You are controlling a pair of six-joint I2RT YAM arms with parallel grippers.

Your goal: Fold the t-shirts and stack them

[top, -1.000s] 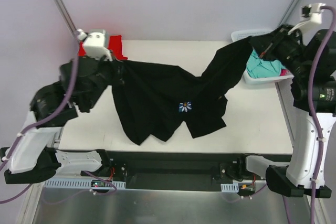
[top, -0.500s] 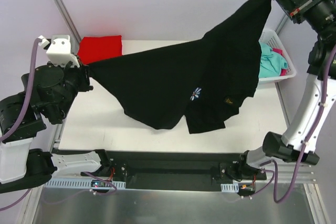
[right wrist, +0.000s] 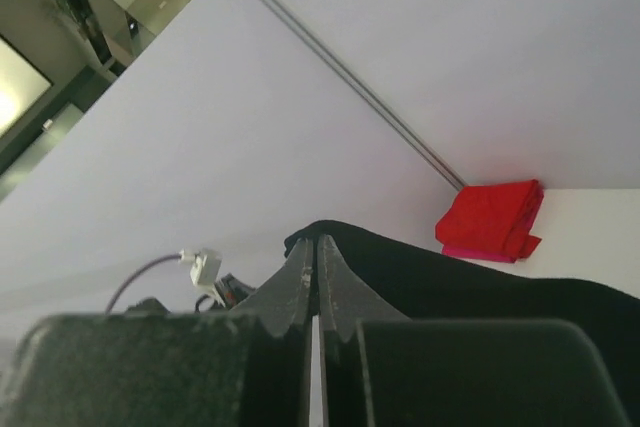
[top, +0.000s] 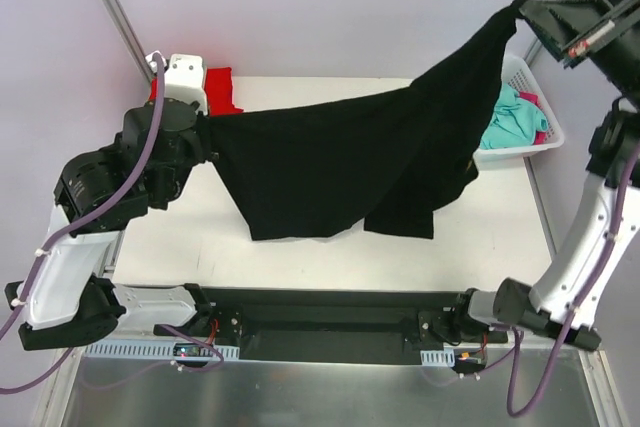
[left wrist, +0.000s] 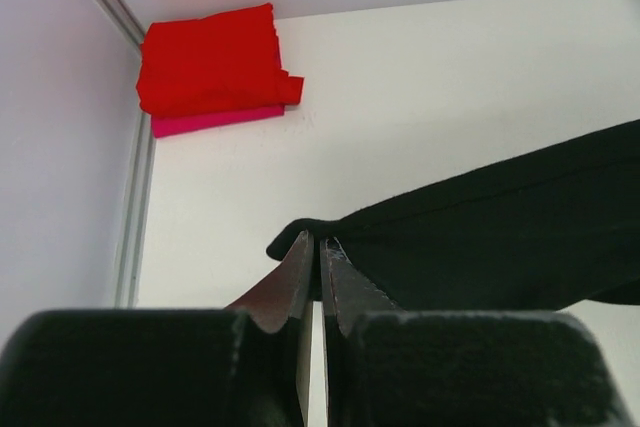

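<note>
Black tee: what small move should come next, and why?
Probably lower the right arm toward the table to lay the tee flat. Both jaws are shut on its edge; its right end is raised high by the basket, while its left end is also held well up.

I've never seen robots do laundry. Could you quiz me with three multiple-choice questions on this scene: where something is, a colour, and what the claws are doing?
1. Where on the table is the folded red t-shirt?
A far left corner; B near right corner; C middle.
2. What colour lies right under it?
A teal; B pink; C white.
3. How do the left gripper and right gripper stand?
A both open; B only the left grips; C both shut on the black t-shirt.

Answers:
1 A, it lies at the table's far left edge.
2 B, the pink t-shirt shows an edge beneath the red.
3 C, the shirt hangs stretched between both pinched grippers.
</note>
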